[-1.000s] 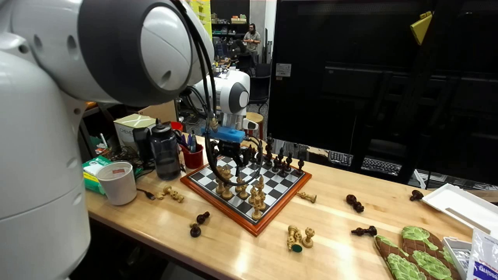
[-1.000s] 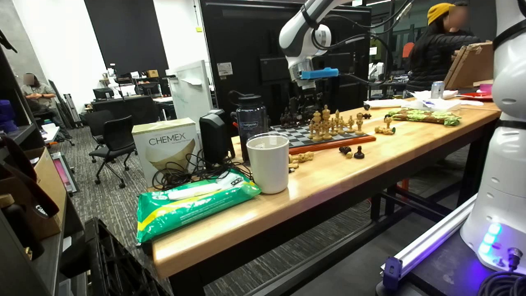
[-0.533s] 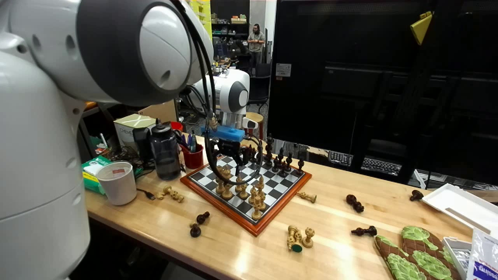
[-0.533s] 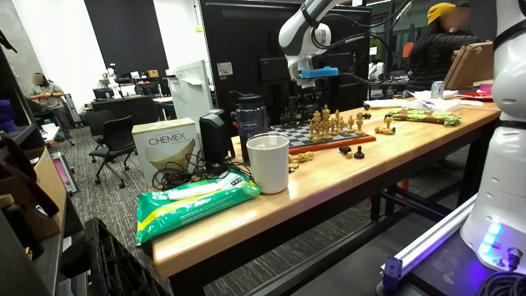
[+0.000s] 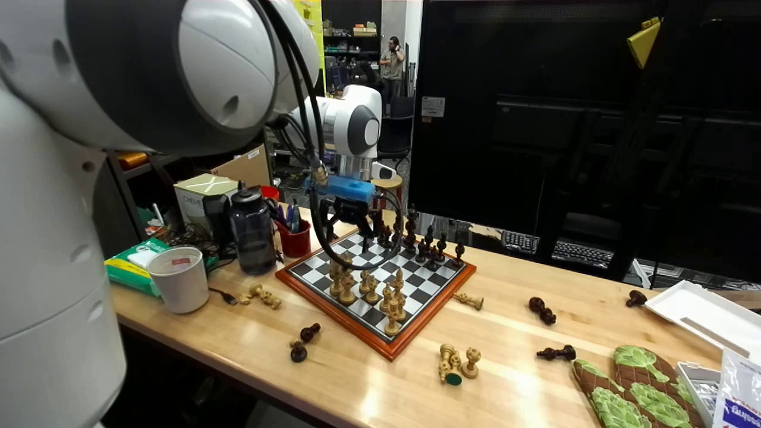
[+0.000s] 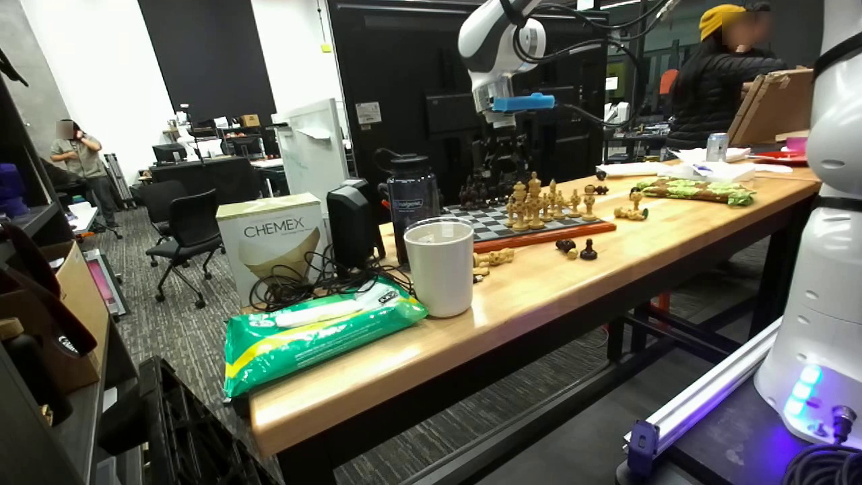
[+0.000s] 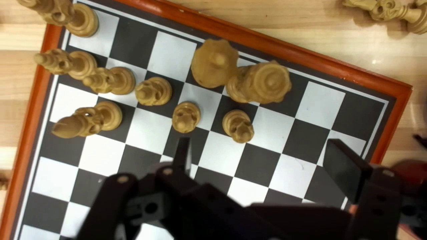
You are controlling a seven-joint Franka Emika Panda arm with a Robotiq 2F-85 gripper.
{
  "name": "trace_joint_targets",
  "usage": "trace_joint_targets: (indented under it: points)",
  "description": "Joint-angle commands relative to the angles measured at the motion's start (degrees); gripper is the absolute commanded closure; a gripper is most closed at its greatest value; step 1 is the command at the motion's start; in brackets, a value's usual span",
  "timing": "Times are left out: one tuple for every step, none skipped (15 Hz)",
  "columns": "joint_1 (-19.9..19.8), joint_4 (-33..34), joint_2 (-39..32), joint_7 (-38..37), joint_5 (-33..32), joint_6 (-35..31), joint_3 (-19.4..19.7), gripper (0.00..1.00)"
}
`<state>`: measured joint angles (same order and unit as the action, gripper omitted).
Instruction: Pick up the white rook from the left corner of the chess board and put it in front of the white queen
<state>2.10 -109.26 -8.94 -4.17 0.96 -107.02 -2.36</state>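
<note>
The gripper (image 7: 262, 156) hangs above the chess board (image 7: 333, 66), its jaws spread wide apart with nothing held between them. Which pale piece is the rook I cannot tell for sure. In the wrist view a small piece (image 7: 237, 124) stands upright just ahead of the gap between the jaws, on the square in front of one of two tall crowned pieces (image 7: 270, 81); these two stand side by side farther ahead of the gripper, and which is the queen is unclear. A corner piece (image 7: 81, 21) stands ahead of the gripper and well off to its left. In an exterior view, dark pieces (image 5: 411, 236) stand on the chess board to the right of the gripper, and a red pen cup (image 5: 295, 241) and a dark bottle (image 5: 252, 235) stand on the table (image 5: 505, 333) to its left, the bottle the farther one
</note>
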Motion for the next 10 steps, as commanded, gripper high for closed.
trace_joint_targets:
  points:
    - [0.2, -2.0, 4.8, -0.9, -1.3, -1.2, 0.3, 0.0]
    - [0.3, -2.7, 6.2, -1.4, -1.7, -1.9, 0.3, 0.0]
    - [0.3, -3.2, 7.4, -1.6, -1.9, -2.7, 0.3, 0.0]
    - [0.3, -3.8, 8.7, -2.3, -2.6, -3.7, 0.3, 0.0]
    - [0.5, -5.1, 10.3, -2.9, -3.2, -5.7, 0.1, 0.0]
    - [0.6, -6.2, 11.8, -3.3, -3.9, -7.5, -0.1, 0.0]
    - [0.6, -7.3, 13.1, -4.1, -4.8, -9.2, -0.2, 0.0]
    - [0.7, -8.6, 14.7, -4.7, -5.5, -10.9, -0.4, 0.0]
    - [0.8, -9.8, 15.9, -5.5, -6.3, -12.6, -0.6, 0.0]
    - [0.8, -11.1, 17.4, -6.0, -6.9, -14.2, -0.9, 0.0]
